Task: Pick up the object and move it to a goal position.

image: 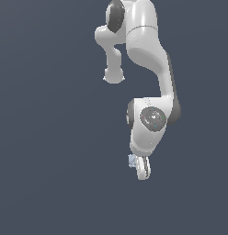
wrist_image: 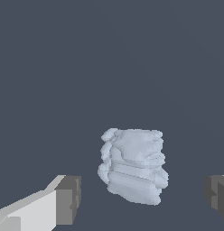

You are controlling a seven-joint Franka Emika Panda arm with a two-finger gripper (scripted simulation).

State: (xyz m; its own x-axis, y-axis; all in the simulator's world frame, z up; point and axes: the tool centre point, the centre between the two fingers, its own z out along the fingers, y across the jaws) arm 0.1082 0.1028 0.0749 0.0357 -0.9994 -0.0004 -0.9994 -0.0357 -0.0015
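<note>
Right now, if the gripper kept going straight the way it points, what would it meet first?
Most likely the object: in the wrist view it sits ahead between the two open fingers, apart from both. The gripper would straddle it before reaching the surface beneath, though how far ahead it lies is unclear.

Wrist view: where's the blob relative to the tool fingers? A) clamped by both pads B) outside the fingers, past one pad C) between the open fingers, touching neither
C: the blob sits in the gap between the fingers, with clear space on each side, so the tool is open.

Glossy white rounded arm (image: 145, 50) with dark grey joints.
</note>
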